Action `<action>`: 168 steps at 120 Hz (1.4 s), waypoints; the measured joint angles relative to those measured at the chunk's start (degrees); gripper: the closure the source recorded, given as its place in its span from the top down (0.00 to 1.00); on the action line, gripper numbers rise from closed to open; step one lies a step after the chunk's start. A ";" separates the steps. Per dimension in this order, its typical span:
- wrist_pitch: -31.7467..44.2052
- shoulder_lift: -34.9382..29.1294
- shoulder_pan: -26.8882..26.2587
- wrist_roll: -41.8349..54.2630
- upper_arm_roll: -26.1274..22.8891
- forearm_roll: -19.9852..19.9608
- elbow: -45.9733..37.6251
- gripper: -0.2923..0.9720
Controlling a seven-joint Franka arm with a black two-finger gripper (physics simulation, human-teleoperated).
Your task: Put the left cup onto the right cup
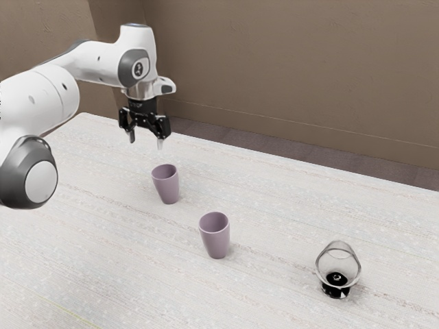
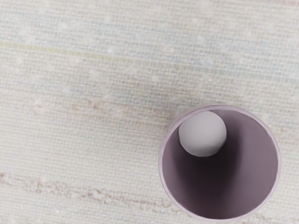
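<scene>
Tool [image 1: 145, 140] open, fingers apart, gripping nothing, hanging above the table [image 1: 103, 274]. Nearer cup [image 1: 165, 183] stands upright below the tool, slightly off to one side, well clear of the fingers. The wrist view looks down into its mouth. Farther cup [image 1: 214, 234] stands upright beyond it. An upright glass [image 1: 337, 269] stands farthest from the tool.

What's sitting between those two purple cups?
Nothing: in the exterior view, only bare table lies between the farther cup and the nearer cup.
</scene>
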 joint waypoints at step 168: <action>17.03 2.25 0.08 -0.17 -1.35 -0.13 -12.70 0.18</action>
